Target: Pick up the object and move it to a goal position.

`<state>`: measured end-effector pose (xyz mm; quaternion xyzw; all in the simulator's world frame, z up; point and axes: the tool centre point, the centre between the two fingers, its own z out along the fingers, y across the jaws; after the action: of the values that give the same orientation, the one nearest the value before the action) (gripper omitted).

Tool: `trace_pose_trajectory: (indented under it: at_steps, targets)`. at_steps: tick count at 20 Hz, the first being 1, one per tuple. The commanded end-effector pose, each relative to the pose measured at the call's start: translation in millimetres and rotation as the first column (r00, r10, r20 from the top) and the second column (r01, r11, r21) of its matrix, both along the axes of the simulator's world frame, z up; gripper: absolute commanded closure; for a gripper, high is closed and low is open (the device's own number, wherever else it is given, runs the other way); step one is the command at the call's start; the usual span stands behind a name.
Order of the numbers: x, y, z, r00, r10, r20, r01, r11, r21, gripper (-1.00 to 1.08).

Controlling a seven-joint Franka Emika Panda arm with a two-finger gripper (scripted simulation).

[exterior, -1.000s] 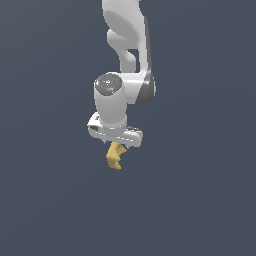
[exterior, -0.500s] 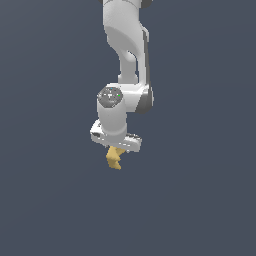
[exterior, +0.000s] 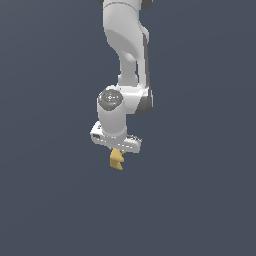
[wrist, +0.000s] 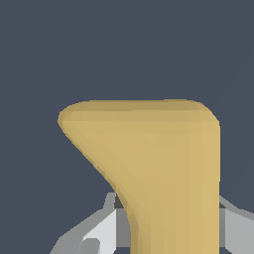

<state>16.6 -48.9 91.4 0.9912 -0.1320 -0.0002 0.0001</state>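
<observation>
One white Panda arm hangs down against a flat slate-grey backdrop, its smooth, glossy rounded links ending in a cylindrical wrist with a dark grey round cap. Below the wrist sits the single gripper, a white bar-shaped hand with pale grey fingers that show as flat, angular plates in the wrist view.

One object hangs directly beneath the gripper, touching it and clear of anything else. It is a small, matte, mustard-yellow lump, narrower than the gripper bar, with a stepped, zigzag outline. Close up in the wrist view the object shows soft rounded edges and a broad head tapering to a narrower stem between the fingers, which are pinched onto that stem.
</observation>
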Motion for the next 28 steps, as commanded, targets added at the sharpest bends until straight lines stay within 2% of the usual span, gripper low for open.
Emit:
trace_pose_trajectory:
  at_steps: [1,8,13,18,28]
  targets:
    - [0.1,0.1,0.1,1.000,0.000,0.000,0.000,1.000,0.000,1.08]
    - [0.7,3.6,1.3,1.000,0.000,0.000,0.000,1.000,0.000,1.08]
    - [5.3,24.9,10.6,1.000,0.000,0.000,0.000,1.000,0.000,1.08]
    - [14.2,65.4,28.3,1.000,0.000,0.000,0.000,1.000,0.000,1.08]
    - [38.9,169.5,73.8,1.000,0.000,0.000,0.000,1.000,-0.001,1.08]
